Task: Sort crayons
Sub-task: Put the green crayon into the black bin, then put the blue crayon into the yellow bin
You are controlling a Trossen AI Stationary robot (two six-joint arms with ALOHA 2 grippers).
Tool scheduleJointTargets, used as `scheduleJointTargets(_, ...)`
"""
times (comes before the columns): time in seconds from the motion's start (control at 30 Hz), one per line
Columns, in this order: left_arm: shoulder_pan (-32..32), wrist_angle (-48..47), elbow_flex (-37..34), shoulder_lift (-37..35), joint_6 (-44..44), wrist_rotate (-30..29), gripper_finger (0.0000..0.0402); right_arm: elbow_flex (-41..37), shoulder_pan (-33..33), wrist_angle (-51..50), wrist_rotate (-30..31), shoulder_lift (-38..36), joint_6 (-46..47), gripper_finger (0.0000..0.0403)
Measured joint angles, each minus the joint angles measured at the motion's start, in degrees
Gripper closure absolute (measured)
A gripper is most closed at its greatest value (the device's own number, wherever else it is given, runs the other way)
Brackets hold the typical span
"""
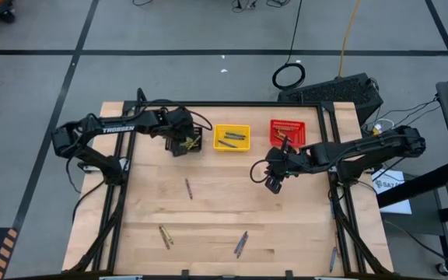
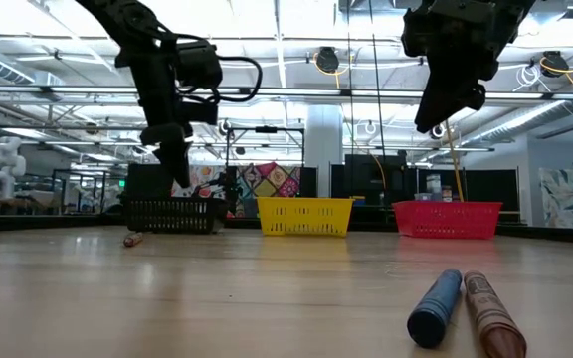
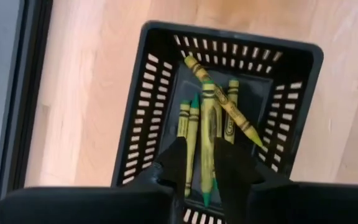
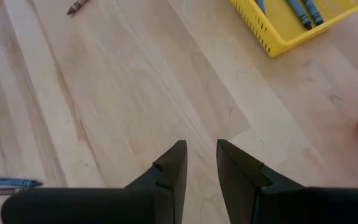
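Observation:
My left gripper hangs over the black basket at the table's far left, pointing steeply down, its fingers apart. An olive-yellow crayon stands lengthwise in the gap, its tip toward the basket floor, where several more olive-yellow crayons lie. My right gripper hovers open above bare wood, in front of the red basket and with nothing between its fingers. Loose crayons lie flat on the table. My left gripper has the olive-yellow crayon's lower half between its parted fingers, which come from above and lie along the crayon. A sliver of space shows beside one finger. Whether the other finger touches the crayon, I cannot tell.
The yellow basket with blue crayons stands between the black basket and the red one along the far edge. A blue crayon and a brownish-red one lie side by side near the front. Another crayon lies at the front right.

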Motion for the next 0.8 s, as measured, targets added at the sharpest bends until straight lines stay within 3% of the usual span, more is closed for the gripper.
scheduleJointTargets(0.37,-1.7,-3.9,0.0,-0.6,0.5,-0.2,0.0318,0.0,0.0,0.0,0.0,0.0,-0.7,0.0328)
scheduleJointTargets(0.63,-5.9,-5.7,0.0,-5.4,-0.1,-0.4,0.0318,0.0,-0.1,2.1,-0.7,0.0,-3.8,0.0328)
scheduleJointTargets(0.8,-9.6,-11.4,0.0,-8.4,-3.7,-0.5,0.0317,0.0,0.1,1.9,-10.5,0.0,-1.8,0.0328)
